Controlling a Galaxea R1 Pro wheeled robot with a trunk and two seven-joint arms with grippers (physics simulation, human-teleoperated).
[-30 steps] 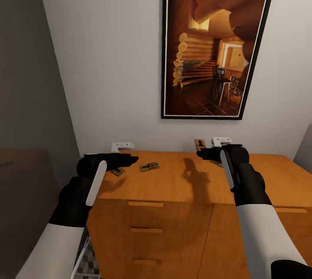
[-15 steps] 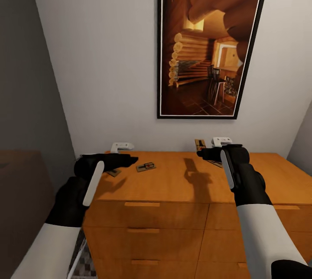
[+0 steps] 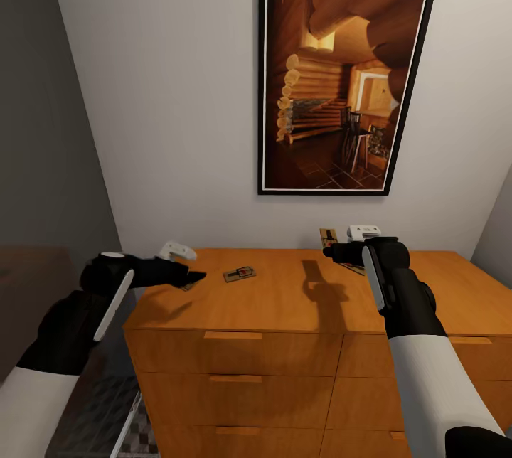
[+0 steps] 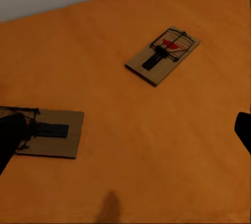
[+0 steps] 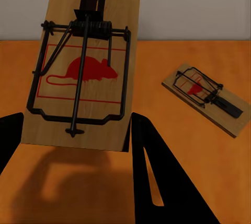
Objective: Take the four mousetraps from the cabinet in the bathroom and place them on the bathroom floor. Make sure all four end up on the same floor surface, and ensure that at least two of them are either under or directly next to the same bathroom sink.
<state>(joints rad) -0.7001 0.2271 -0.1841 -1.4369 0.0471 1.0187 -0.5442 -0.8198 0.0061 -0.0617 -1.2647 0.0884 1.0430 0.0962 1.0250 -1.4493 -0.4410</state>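
Observation:
The orange-brown cabinet (image 3: 299,301) stands against the white wall in front of me. My right gripper (image 3: 340,247) hovers over its back edge, shut on a mousetrap (image 5: 86,72) that it holds upright; the held mousetrap (image 3: 328,237) also shows in the head view. A second mousetrap (image 5: 205,98) lies on the top just beyond it. My left gripper (image 3: 190,264) is open at the cabinet's left end. One mousetrap (image 4: 49,132) lies beside its dark finger (image 4: 10,140), and another mousetrap (image 4: 163,55) lies farther along the top, seen as a small flat board (image 3: 240,274) in the head view.
A large framed picture (image 3: 348,74) of a log cabin hangs above the cabinet. A grey wall (image 3: 43,124) closes the left side, with a dark brown piece (image 3: 28,273) below it. A strip of patterned floor (image 3: 146,440) shows at the cabinet's lower left.
My left arm has swung left and back, so its gripper now sits at the cabinet's left end. The view shifted slightly a second ago. My right gripper holds its mousetrap still.

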